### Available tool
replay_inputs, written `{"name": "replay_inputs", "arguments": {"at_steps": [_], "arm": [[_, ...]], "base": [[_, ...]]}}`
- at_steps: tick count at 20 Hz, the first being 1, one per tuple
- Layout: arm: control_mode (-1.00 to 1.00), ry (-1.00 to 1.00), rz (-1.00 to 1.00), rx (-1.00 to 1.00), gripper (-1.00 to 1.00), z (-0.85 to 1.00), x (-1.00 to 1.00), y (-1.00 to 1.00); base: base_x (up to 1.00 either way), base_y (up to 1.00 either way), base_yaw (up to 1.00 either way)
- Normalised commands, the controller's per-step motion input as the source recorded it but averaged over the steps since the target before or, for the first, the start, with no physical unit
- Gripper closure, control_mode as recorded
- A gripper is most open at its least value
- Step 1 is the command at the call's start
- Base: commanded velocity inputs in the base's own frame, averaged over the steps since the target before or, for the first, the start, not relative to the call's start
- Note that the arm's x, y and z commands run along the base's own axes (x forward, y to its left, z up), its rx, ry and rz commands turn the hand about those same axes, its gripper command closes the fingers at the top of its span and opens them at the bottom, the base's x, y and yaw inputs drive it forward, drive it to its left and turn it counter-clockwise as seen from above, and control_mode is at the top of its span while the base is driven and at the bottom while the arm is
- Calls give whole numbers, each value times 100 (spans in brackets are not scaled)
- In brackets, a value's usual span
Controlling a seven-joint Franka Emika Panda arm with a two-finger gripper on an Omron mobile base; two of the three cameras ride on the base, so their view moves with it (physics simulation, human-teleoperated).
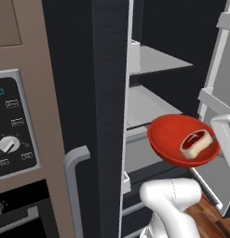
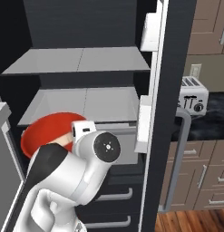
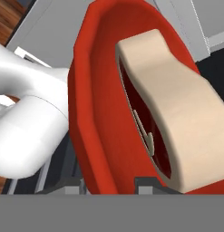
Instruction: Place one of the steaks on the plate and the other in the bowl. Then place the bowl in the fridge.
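Left base view: the bowl (image 1: 178,139) hangs tilted in front of the open fridge (image 1: 153,88), beside its lower shelf, with a steak (image 1: 196,143) at its right side, long axis running left to right. Right base view: the bowl (image 2: 41,131) shows behind the arm. Hand view: the pincer (image 3: 109,185) is clenched on the bowl's rim, the steak (image 3: 177,113) lying close above it.

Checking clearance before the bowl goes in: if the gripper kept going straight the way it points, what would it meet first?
Probably the raw red steak lying in the glossy red-orange bowl, whose rim the gripper is shut on; the steak sits directly ahead, though depth is unclear.
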Motion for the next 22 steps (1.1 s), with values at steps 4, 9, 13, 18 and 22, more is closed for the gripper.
{"name": "replay_inputs", "arguments": {"at_steps": [4,9,13,18,22], "arm": [[-100,0,-7,0,100,0,6,13],[-100,0,-13,-2,100,-1,5,11],[-100,0,-13,-3,100,-13,21,13],[-100,-1,-4,0,100,-19,39,3],[-100,-6,-1,0,100,-24,54,22]], "base": [[0,0,0],[0,0,0],[0,0,0],[0,0,0],[0,0,0]]}}
